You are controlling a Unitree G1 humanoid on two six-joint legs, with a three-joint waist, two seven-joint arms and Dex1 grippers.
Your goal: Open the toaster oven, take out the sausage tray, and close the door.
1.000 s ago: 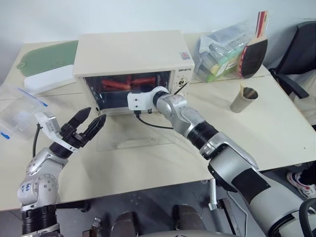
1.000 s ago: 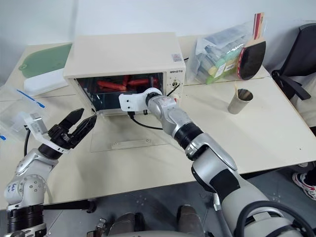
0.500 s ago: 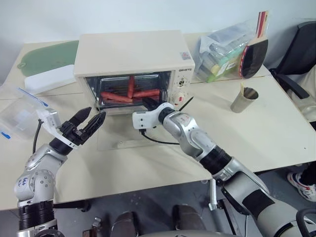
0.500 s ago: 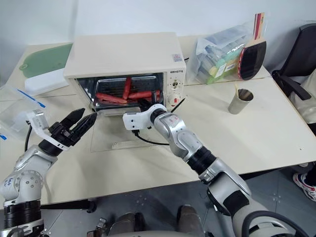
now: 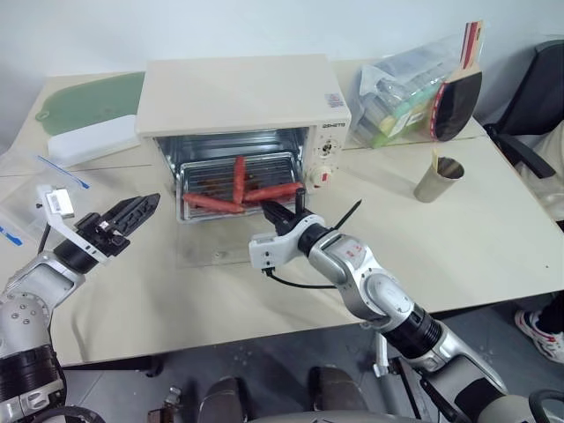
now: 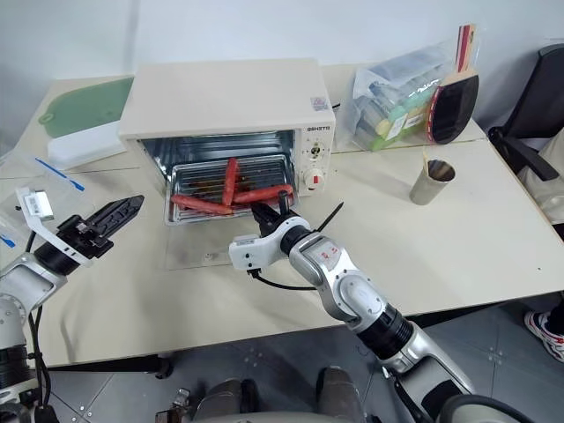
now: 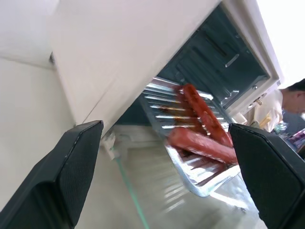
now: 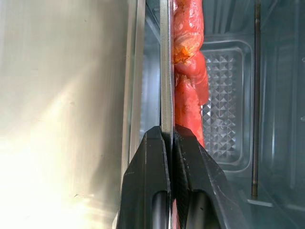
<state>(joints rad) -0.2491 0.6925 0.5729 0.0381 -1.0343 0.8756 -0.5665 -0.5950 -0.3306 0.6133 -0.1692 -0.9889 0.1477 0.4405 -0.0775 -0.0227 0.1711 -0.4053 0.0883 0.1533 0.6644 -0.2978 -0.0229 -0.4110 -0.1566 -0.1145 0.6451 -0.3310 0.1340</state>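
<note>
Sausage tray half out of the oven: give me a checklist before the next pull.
1. Right gripper shut on the front rim of the shiny metal sausage tray: ok.
2. Clear glass door of the cream-white toaster oven lying flat open: ok.
3. Red sausages resting inside the tray: ok.
4. Tray free of the oven: not ok, rear part inside.
5. Left gripper open, apart from the tray: ok.
6. Tray level: cannot tell.

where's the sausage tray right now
In the left eye view the sausage tray sits halfway out of the toaster oven, over the lowered door, its front rim pinched by the right gripper.
</note>
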